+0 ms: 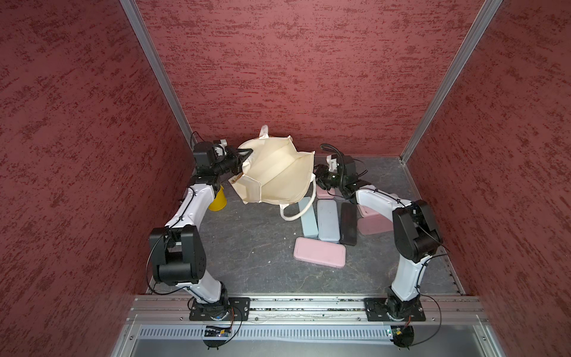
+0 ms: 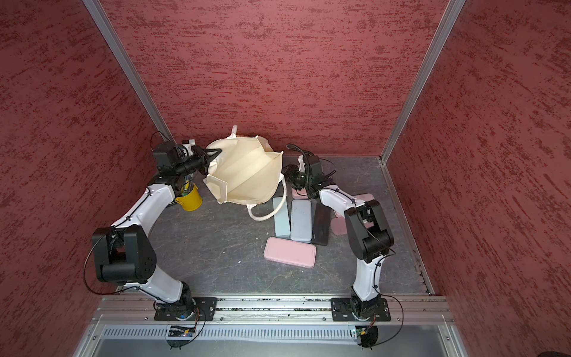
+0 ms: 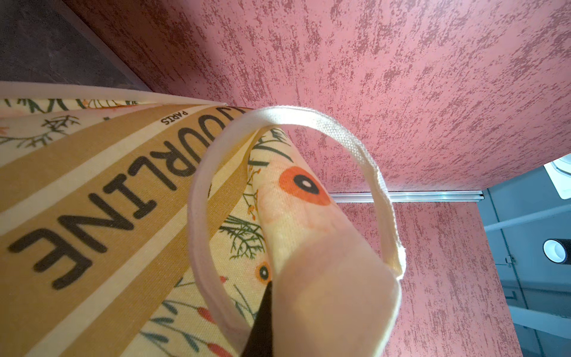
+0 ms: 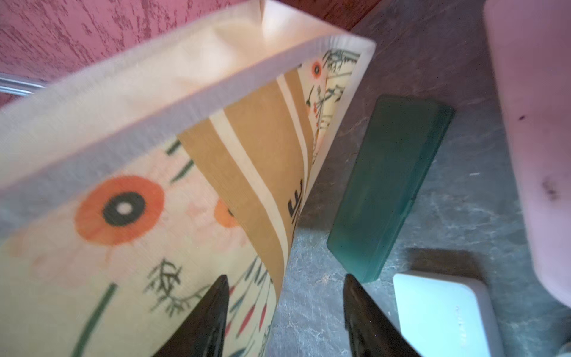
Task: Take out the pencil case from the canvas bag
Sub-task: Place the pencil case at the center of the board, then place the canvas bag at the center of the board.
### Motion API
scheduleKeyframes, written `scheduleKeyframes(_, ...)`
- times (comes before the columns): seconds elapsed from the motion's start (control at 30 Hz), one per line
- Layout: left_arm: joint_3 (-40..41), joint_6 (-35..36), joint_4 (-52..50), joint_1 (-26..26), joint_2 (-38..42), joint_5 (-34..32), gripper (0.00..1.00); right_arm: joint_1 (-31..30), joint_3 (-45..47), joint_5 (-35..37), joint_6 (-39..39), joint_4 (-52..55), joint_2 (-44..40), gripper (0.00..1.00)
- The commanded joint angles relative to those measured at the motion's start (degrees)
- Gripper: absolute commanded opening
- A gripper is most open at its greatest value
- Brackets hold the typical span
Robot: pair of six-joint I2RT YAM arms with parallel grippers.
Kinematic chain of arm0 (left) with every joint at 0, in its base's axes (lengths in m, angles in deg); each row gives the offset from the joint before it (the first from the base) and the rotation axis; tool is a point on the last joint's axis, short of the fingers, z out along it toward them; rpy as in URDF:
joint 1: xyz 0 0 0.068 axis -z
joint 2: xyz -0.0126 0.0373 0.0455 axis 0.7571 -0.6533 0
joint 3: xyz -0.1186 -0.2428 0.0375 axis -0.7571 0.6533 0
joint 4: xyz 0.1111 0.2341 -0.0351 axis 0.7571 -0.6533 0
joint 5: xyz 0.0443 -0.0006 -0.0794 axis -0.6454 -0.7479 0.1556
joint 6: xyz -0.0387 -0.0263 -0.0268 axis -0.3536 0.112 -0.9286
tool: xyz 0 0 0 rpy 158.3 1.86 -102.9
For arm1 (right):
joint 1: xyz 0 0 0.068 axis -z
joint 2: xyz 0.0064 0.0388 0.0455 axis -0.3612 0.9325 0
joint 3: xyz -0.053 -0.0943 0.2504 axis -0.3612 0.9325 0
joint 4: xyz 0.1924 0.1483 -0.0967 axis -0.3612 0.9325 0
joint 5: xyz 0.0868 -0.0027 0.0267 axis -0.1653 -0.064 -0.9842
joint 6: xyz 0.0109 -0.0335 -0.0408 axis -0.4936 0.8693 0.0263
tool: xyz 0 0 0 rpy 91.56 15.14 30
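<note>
canvas bag [image 3: 327,303] cloth pinched in my left gripper [image 1: 246,153], right gripper [image 4: 285,278] spread empty beside it, its lettering reading "paris".

The worktop [image 1: 247,247] is bare in the left of its near and middle part between the two arms, so a tool passes freely there. At the back the lifted canvas bag [image 1: 275,173] fills the middle, its rope handle [image 1: 292,218] hanging low. Right of it lie a blue-green case [image 1: 309,221], a grey-blue case [image 1: 328,224] and a black case [image 1: 348,224] side by side, a pink case [image 1: 319,252] across their near ends. A yellow cup [image 1: 217,202] stands under the left arm.
</note>
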Motion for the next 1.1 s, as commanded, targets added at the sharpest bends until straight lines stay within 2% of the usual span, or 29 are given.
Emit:
scheduleKeyframes(0.0,-2.6,-1.0,2.1,0.1,-0.8,0.8,0.00,-1.2,-1.8,-2.5,-1.1,-2.6,-2.2,0.59)
scheduleKeyframes(0.2,-4.2,-0.5,0.4,0.2,-2.4,1.0,0.06,-1.9,-5.0,-2.9,-3.1,-3.4,-1.8,0.59)
scheduleKeyframes(0.27,-4.2,-0.2,0.2,0.3,-2.6,1.1,0.12,-2.0,-4.8,-3.0,-4.0,-4.0,-1.9,0.59)
scheduleKeyframes(0.5,-5.0,2.3,-2.3,0.2,-2.2,0.7,0.43,-2.0,-2.9,-2.8,-6.3,-5.3,-2.8,0.59)
scheduleKeyframes(0.6,-6.4,4.3,-4.7,-0.2,-1.9,-0.2,0.53,-2.0,-2.5,-2.7,-7.0,-5.5,-2.6,0.59)
scheduleKeyframes(0.67,-7.5,5.5,-6.2,-0.4,-2.0,-0.7,0.63,-2.0,-2.3,-2.6,-7.4,-6.1,-2.6,0.59)
scheduleKeyframes(1.07,-16.9,16.6,-17.5,-1.9,-2.5,-4.8,0.68,-3.0,-6.7,-3.4,-8.9,-6.5,-0.5,0.59)
